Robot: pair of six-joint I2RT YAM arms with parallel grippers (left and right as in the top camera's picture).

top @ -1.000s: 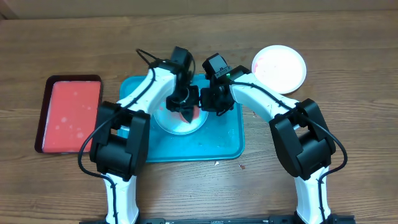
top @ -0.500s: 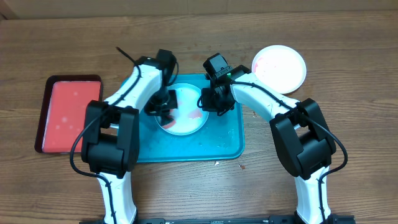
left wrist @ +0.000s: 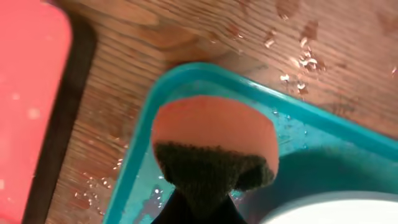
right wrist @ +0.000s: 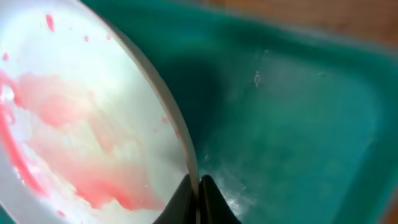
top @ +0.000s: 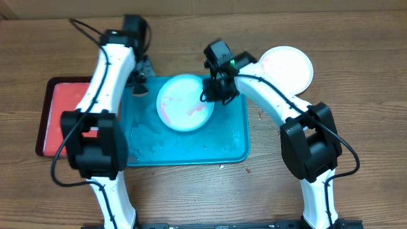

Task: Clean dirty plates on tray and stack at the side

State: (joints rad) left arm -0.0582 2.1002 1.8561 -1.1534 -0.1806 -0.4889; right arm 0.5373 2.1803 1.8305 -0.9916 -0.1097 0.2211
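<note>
A pale teal plate with a white centre and red smears is over the teal-blue tray. My right gripper is shut on its right rim and holds it tilted; the right wrist view shows the jaws pinching the rim of the plate above the tray. My left gripper is over the tray's far left corner, shut on an orange sponge with a dark green scouring side. A white plate with faint pink smears lies on the table to the right. The yellow-green plate is out of view.
A smaller red tray with a dark rim lies left of the teal tray; it also shows in the left wrist view. Water droplets are on the wood behind the tray rim. The tray floor is wet.
My left arm has swung away from the plate to the tray's far left corner with the sponge. My right gripper has raised the plate's rim and shifted it slightly back.
</note>
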